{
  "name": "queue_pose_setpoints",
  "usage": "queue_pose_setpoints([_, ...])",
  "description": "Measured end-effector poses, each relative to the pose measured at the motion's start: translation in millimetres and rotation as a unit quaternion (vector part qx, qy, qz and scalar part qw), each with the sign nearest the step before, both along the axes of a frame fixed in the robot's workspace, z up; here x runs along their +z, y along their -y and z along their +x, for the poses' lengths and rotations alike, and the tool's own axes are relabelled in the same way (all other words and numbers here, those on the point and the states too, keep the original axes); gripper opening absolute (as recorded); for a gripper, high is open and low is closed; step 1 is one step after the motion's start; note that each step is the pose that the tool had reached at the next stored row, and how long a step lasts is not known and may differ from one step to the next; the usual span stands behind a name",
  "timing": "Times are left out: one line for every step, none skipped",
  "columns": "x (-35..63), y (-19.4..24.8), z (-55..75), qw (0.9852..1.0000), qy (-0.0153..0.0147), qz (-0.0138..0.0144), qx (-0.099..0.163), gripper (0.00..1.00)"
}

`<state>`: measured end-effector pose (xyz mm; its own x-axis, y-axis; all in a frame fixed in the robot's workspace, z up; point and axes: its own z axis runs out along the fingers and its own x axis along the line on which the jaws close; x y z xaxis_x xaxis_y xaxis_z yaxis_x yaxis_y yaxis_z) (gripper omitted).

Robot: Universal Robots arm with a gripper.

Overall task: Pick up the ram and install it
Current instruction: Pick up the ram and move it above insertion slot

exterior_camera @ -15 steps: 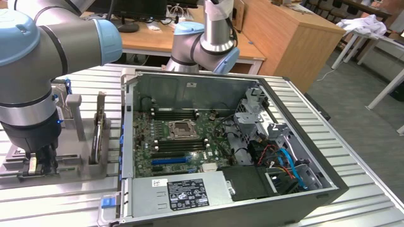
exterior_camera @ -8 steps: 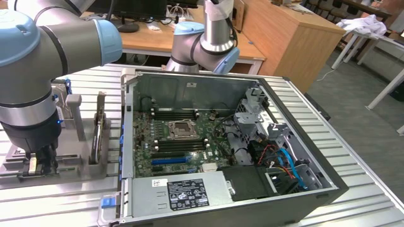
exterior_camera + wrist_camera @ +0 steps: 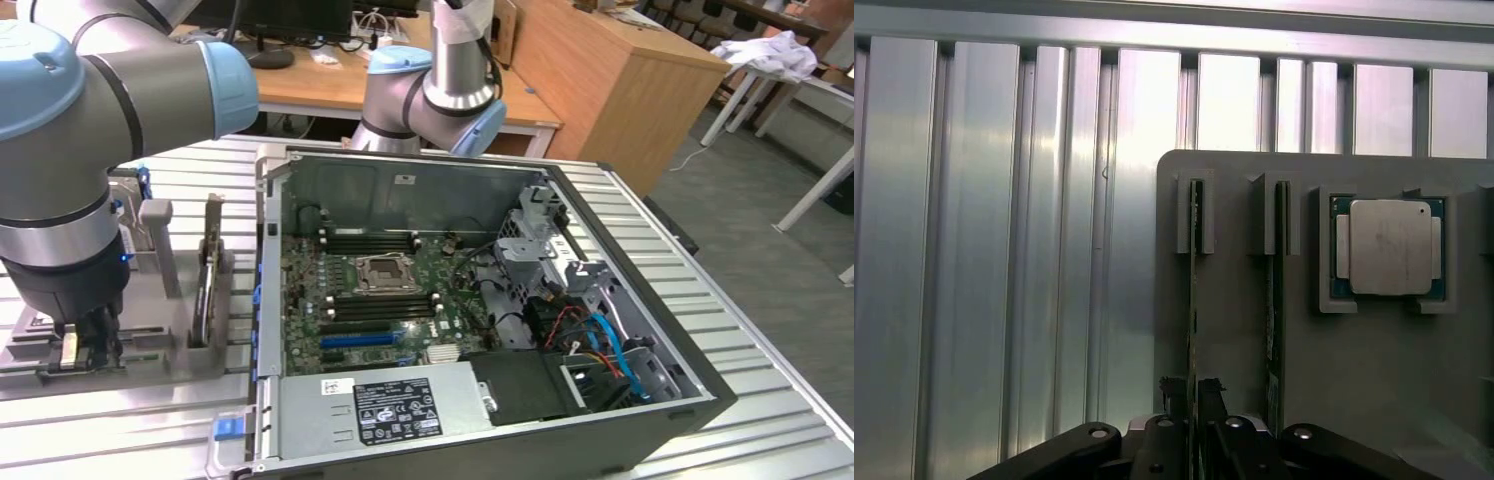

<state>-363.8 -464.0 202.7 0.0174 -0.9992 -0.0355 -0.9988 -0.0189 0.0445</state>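
Two green ram sticks stand on edge in a grey holder tray (image 3: 1239,330). My gripper (image 3: 1194,405) is lowered onto one ram stick (image 3: 1195,300), with a dark fingertip (image 3: 1172,392) against each side of it; the stick still sits in its slot. The other ram stick (image 3: 1274,300) stands free beside it. In the exterior view my gripper (image 3: 83,345) is down at the tray (image 3: 154,350) on the exterior view's left, and the free stick (image 3: 207,290) stands behind the gripped one. The motherboard (image 3: 387,290) lies inside the case with its black memory slots (image 3: 367,243) exposed.
A silver processor chip (image 3: 1389,247) sits in a pocket of the tray. Everything rests on a ribbed aluminium table (image 3: 984,250). Cables and a drive cage (image 3: 587,330) fill the case's side at the exterior view's right. A second robot arm (image 3: 441,90) stands behind the case.
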Motion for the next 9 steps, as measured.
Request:
queue_pose_setpoints([0.0, 0.0, 0.0, 1.0000, 0.0000, 0.0000, 0.000, 0.19])
queue_pose_setpoints([0.0, 0.0, 0.0, 1.0000, 0.0000, 0.0000, 0.000, 0.19])
queue_pose_setpoints([0.0, 0.0, 0.0, 1.0000, 0.0000, 0.0000, 0.000, 0.19])
queue_pose_setpoints([0.0, 0.0, 0.0, 1.0000, 0.0000, 0.0000, 0.000, 0.18])
queue_pose_setpoints([0.0, 0.0, 0.0, 1.0000, 0.0000, 0.0000, 0.000, 0.11])
queue_pose_setpoints([0.0, 0.0, 0.0, 1.0000, 0.0000, 0.0000, 0.000, 0.11])
queue_pose_setpoints([0.0, 0.0, 0.0, 1.0000, 0.0000, 0.0000, 0.000, 0.11])
queue_pose_setpoints([0.0, 0.0, 0.0, 1.0000, 0.0000, 0.0000, 0.000, 0.11])
queue_pose_setpoints([0.0, 0.0, 0.0, 1.0000, 0.0000, 0.0000, 0.000, 0.11])
